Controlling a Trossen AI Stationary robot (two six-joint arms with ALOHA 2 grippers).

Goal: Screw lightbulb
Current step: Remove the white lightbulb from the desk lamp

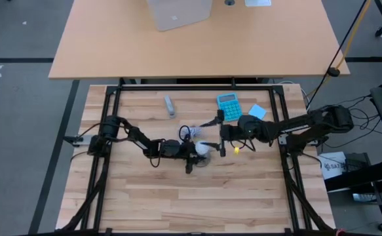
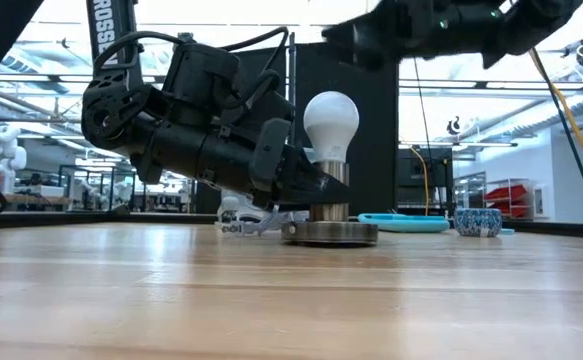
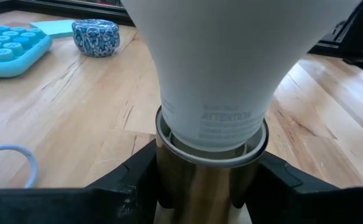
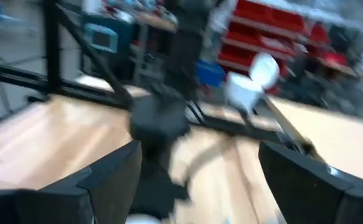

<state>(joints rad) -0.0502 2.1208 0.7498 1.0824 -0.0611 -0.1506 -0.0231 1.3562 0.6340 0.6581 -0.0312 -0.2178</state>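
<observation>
Filling the left wrist view, the lightbulb [image 3: 231, 68] stands upright with its narrow neck set into a shiny metal socket [image 3: 206, 186], the words on its neck readable just above the rim. Two dark fingers [image 3: 131, 186] of the left gripper [image 2: 316, 185] press against the socket from either side, pinching it just below the bulb.

From table height, the white bulb [image 2: 330, 122] rises above a round grey base [image 2: 329, 233] resting flat on the wooden table [image 2: 271, 300], near the table's middle. The left arm reaches in low from the left edge and lies almost level with the surface.

From above, the right gripper [image 1: 222, 137] hangs just beside the bulb [image 1: 202, 149] on the side toward the right edge, not touching it, its fingers spread wide with nothing between them. In the right wrist view those fingers [image 4: 113, 180] frame the dark left arm over the wood and a blurred room beyond.

Toward the far edge lie a blue calculator [image 1: 228, 105], a pale blue note pad [image 1: 257, 111], a small grey object [image 1: 170, 105] and a small patterned bowl [image 2: 478, 221]. A white cable [image 1: 189, 133] loops beside the socket.
</observation>
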